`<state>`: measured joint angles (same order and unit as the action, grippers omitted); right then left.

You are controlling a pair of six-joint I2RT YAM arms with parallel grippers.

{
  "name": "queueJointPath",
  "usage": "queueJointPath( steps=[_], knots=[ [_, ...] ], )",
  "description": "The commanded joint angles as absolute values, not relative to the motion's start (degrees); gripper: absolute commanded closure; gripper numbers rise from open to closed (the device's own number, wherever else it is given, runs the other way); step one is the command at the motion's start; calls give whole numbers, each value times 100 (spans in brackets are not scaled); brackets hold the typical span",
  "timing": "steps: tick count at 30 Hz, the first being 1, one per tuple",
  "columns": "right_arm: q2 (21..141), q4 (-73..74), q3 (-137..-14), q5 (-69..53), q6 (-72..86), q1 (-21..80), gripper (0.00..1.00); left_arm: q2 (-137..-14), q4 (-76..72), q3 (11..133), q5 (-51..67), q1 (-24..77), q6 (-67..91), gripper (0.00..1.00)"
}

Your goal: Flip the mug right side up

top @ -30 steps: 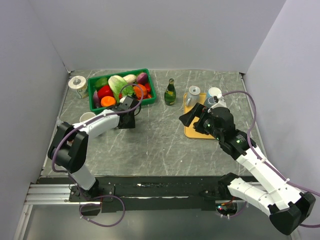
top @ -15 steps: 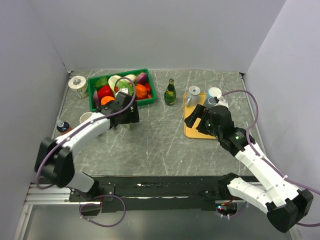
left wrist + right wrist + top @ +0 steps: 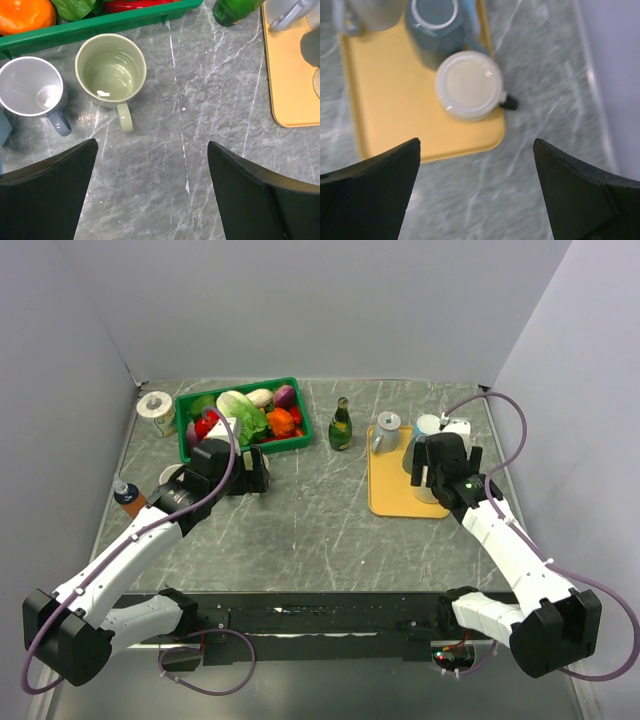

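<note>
A white mug (image 3: 470,85) stands upside down on the yellow tray (image 3: 395,110), base up, its black handle to the right. A blue mug (image 3: 437,15) stands upside down just behind it. My right gripper (image 3: 477,150) is open and empty, above the tray's near right corner; in the top view (image 3: 432,472) it hides the white mug. My left gripper (image 3: 152,150) is open and empty above bare table, near an upright green mug (image 3: 111,70) and an upright grey mug (image 3: 31,87). In the top view the left gripper (image 3: 250,472) is in front of the basket.
A green basket (image 3: 298,435) of vegetables stands at the back left, a green bottle (image 3: 341,425) beside it. A grey mug (image 3: 387,426) sits at the tray's (image 3: 390,495) far left corner. An orange bottle (image 3: 126,496) and a roll (image 3: 155,406) are on the left side.
The left gripper has moved up. The right gripper has swung right and back, from the tray's left edge to over the white mug.
</note>
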<state>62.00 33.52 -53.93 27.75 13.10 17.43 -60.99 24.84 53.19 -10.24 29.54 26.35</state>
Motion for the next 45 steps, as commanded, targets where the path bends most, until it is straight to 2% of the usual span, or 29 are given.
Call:
queueJointPath(
  steps=[1, 13, 23, 36, 44, 45],
  knots=[
    [6231, 2366, -5098, 3200, -411, 1398, 0, -6056, 2390, 5370, -966, 2944, 2663, 4],
    [6890, 2144, -4825, 625, -2258, 396, 1, -5889, 2496, 5344, -817, 2944, 2611, 4],
    [7831, 2031, -5018, 26, -2487, -245, 2, -5862, 2505, 5335, -791, 2944, 2523, 4],
    [7866, 1986, -4904, -1694, -2505, -457, 3, -5933, 2496, 5309, -791, 2944, 2549, 4],
    [7506, 2136, -4843, -1749, -2364, -457, 5, -5977, 2487, 5317, -659, 2944, 2584, 4],
    [7488, 2153, -4851, -1749, -2329, -448, 9, -5968, 2487, 5326, -650, 2944, 2575, 4]
  ],
)
